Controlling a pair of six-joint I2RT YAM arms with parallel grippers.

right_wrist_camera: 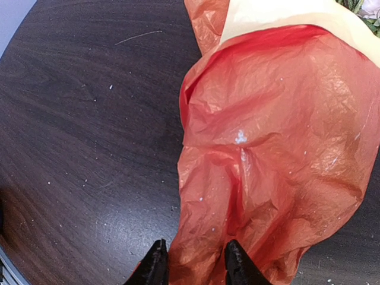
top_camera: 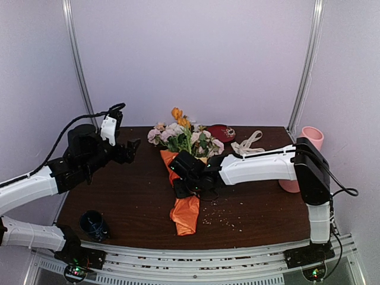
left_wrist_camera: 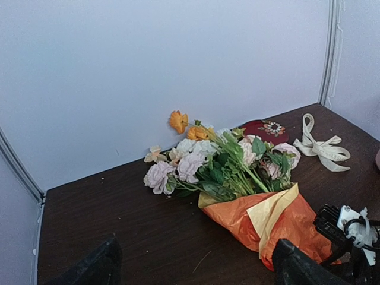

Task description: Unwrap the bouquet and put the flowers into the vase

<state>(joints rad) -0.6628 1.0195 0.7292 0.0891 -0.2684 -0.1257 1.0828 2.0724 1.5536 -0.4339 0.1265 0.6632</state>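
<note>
The crinkly orange-paper flower bouquet is seen flat on the dark wooden desk under the right tool, half closed astride a fold; a firm pinch cannot be confirmed. Only paper should be caught. The left tool is held wide open, empty.

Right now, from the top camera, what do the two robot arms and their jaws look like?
Both have white shell links joined by black joint housings. The left arm has a black cable looping over its wrist; the right arm has a thin black cable beside its elbow. The jaws are black, tapering to rounded tips.
</note>
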